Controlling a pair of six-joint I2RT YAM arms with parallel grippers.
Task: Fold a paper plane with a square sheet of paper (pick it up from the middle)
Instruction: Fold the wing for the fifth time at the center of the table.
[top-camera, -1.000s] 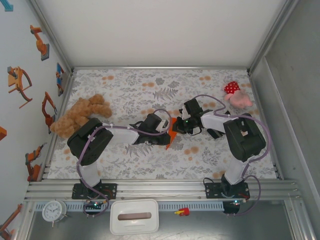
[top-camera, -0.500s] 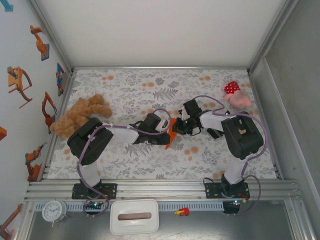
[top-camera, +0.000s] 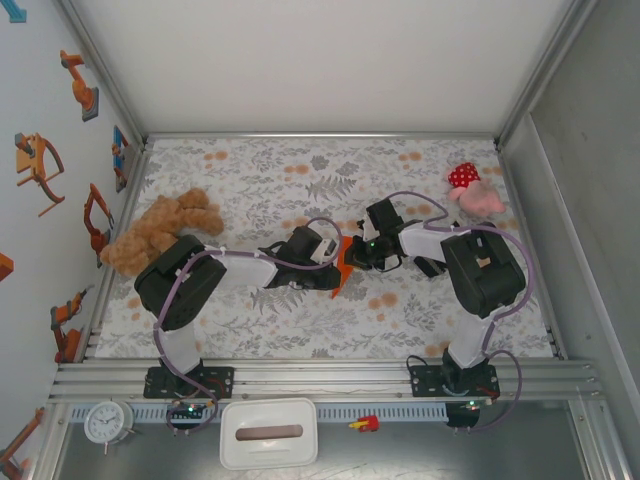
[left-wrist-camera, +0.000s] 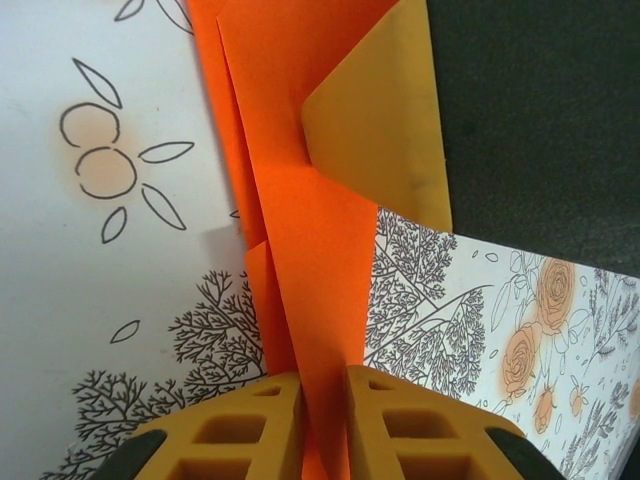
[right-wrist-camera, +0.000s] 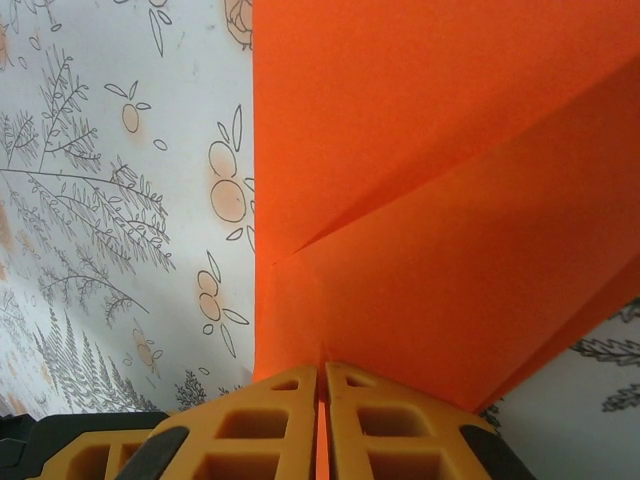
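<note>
top view: the orange paper (top-camera: 343, 268) is mostly hidden between the two arms, well right of the teddy bear (top-camera: 165, 230); its folds can't be made out. The polka-dot plush (top-camera: 470, 190) is parked far right of the teddy bear.
left wrist: the left gripper (left-wrist-camera: 323, 400) is slightly open around a narrow folded strip of the paper; the top is cut off.
right wrist: the right gripper (right-wrist-camera: 321, 400) is pinched tight on the broad creased panel, edges cropped.
</note>
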